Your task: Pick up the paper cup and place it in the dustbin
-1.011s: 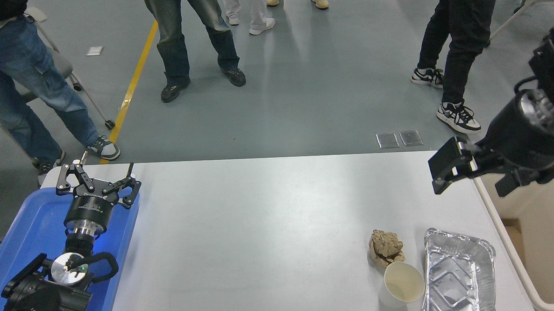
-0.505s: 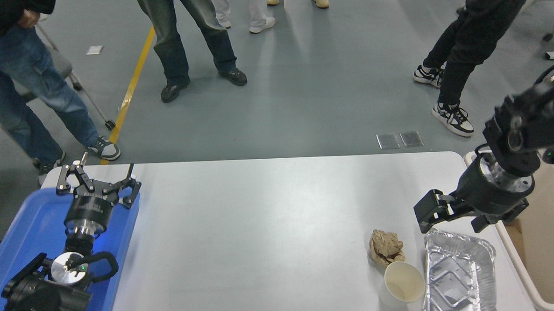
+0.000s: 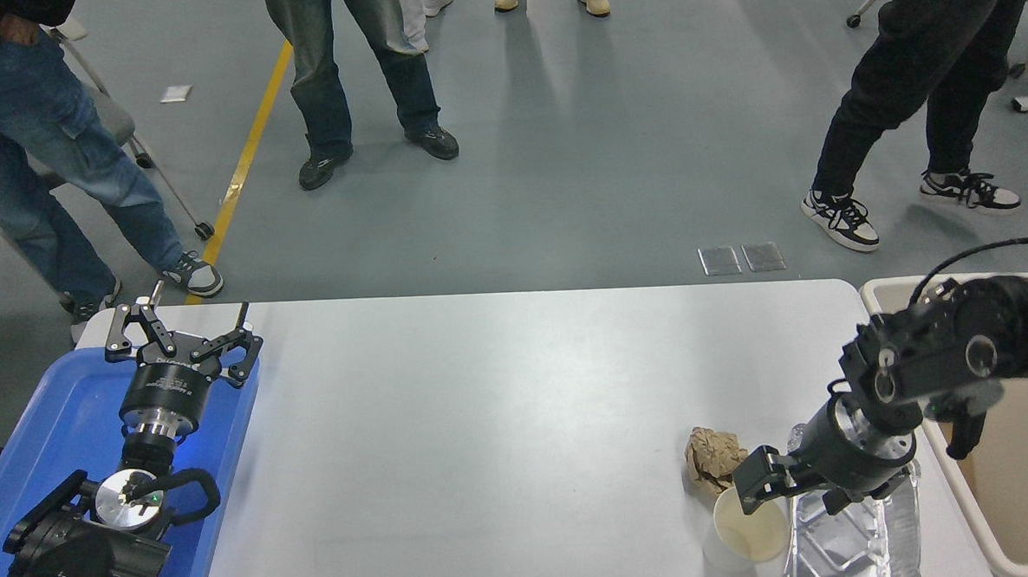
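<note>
1. At the far left a flat blue plastic tray point(image 3: 43, 430) lies on the white bench point(image 3: 485, 428), its left and near parts cut off by the picture's edge.
2. The left black gripper point(image 3: 182, 325) is parked over the tray's far right corner, its metal-tipped fingers point(image 3: 121, 327) spread well apart around nothing. The arm behind it runs out of the lower left corner.
3. Beyond the bench several people stand on the grey floor, seen only as legs and shoes; a yellow floor line point(image 3: 248, 153) runs between them.
4. A crumpled brown paper ball point(image 3: 712, 458) sits on the bench toward the near right, just beyond the cup.
5. The small white tapered paper cup point(image 3: 746, 534) stands upright near the bench's front edge, its cream inside open to the camera, between the paper ball and the foil tray.
6. The right black gripper point(image 3: 761, 486) reaches in from the right edge and is at the cup's far rim, covering part of it. Its fingers are foreshortened and dark; they are apart, not closed on the rim.
7. A crinkled silver foil tray point(image 3: 855, 542) lies just right of the cup, its far part hidden by the right gripper and cut off at the bottom.
8. The large beige rectangular plastic dustbin point(image 3: 1009, 510) stands off the bench's right end, partly covered by the right arm and cropped at the edge.
</note>
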